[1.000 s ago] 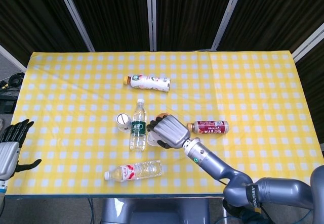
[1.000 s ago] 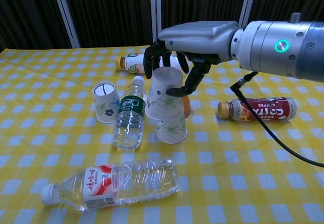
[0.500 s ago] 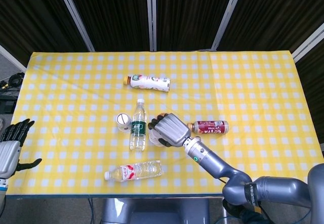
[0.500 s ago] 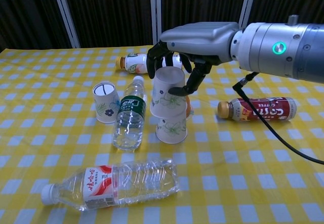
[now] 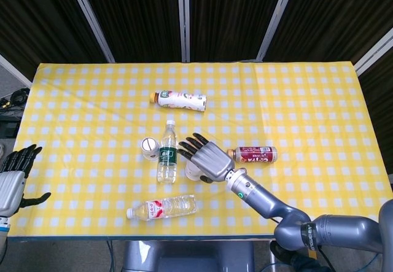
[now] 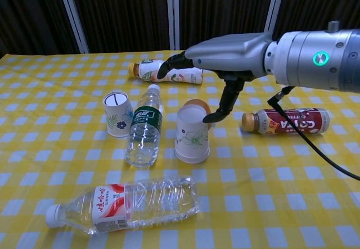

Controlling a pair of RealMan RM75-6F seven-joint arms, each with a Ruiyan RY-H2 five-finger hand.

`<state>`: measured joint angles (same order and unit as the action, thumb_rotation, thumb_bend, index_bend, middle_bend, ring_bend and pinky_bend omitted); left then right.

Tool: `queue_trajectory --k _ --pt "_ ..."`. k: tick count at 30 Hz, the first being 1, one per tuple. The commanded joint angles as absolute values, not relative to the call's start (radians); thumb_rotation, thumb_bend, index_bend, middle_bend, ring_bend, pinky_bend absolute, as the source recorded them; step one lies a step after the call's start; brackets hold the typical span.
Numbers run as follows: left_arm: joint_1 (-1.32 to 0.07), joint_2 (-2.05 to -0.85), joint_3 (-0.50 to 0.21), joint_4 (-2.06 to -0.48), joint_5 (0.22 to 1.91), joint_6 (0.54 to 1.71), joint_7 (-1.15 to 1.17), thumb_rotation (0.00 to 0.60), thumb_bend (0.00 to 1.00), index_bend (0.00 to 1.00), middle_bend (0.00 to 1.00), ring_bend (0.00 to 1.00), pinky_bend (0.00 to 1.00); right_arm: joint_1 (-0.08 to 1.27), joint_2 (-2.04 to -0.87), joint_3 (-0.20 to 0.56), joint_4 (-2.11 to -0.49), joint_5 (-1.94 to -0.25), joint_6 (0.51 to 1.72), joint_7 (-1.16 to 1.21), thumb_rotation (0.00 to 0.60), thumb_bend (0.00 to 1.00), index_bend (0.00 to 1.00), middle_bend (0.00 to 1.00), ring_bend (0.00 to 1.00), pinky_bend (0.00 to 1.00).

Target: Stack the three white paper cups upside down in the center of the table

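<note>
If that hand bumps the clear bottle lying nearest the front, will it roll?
Probably. The clear bottle lies on its side, round-bodied, so it would likely roll. It looks nearly empty, thus light. Thin ribbed plastic might dent under the right hand.

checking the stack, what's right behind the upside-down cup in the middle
An orange-brown rim peeks out behind the cup; the cup covers the rest. The open right hand hangs above.

We get the head view looking steeply down over the whole table (image 5: 307, 100); chest view sits low, close, sharing the middle.
</note>
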<state>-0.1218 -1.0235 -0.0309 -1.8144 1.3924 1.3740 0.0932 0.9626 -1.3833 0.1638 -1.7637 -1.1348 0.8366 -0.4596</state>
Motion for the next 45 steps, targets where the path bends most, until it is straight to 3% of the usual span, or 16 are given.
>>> queue_trajectory --k 1,5,12,17,21,32,34,39,45 --pt "-0.122 -1.023 -0.031 -1.813 1.392 1.374 0.094 0.600 0.00 0.00 0.00 0.00 0.00 0.958 -1.376 0.158 -1.771 -1.140 0.846 -0.466 0.600 0.03 0.10 0.02 0.00 0.00" --pt "-0.124 -1.028 -0.035 -1.802 1.385 1.371 0.090 0.600 0.00 0.00 0.00 0.00 0.00 0.880 -1.290 0.110 -1.818 -1.244 0.975 -0.500 0.600 0.00 0.01 0.00 0.00 0.00" --pt "-0.163 -1.069 -0.069 -1.749 1.408 1.372 0.107 0.600 0.00 0.00 0.00 0.00 0.00 0.676 -1.144 -0.009 -1.786 -1.517 1.243 -0.347 0.600 0.00 0.00 0.00 0.00 0.00" --pt "-0.224 -1.095 -0.098 -1.718 1.442 1.332 0.118 0.600 0.00 0.00 0.00 0.00 0.00 0.580 -1.111 -0.055 -1.743 -1.563 1.347 -0.294 0.600 0.00 0.00 0.00 0.00 0.00" --pt "-0.323 -1.110 -0.121 -1.716 1.466 1.217 0.128 0.600 0.00 0.00 0.00 0.00 0.00 0.484 -1.096 -0.094 -1.715 -1.575 1.430 -0.236 0.600 0.00 0.00 0.00 0.00 0.00" --pt "-0.620 -1.238 -0.218 -1.708 1.272 0.882 0.382 0.600 0.00 0.03 0.00 0.00 0.03 0.336 -1.146 -0.106 -1.625 -1.620 1.566 -0.150 0.600 0.00 0.00 0.00 0.00 0.00" --pt "-0.659 -1.278 -0.224 -1.688 1.237 0.858 0.422 0.600 0.01 0.11 0.03 0.03 0.08 0.321 -1.154 -0.100 -1.621 -1.623 1.578 -0.158 0.600 0.00 0.00 0.00 0.00 0.00" --pt "-0.737 -1.426 -0.211 -1.578 1.201 0.833 0.481 0.600 0.06 0.18 0.11 0.10 0.15 0.305 -1.148 -0.082 -1.616 -1.611 1.556 -0.137 0.600 0.00 0.00 0.00 0.00 0.00" --pt "-0.773 -1.530 -0.210 -1.483 1.137 0.850 0.515 0.600 0.22 0.29 0.17 0.17 0.25 0.296 -1.136 -0.064 -1.605 -1.616 1.544 -0.120 0.600 0.00 0.00 0.00 0.00 0.00"
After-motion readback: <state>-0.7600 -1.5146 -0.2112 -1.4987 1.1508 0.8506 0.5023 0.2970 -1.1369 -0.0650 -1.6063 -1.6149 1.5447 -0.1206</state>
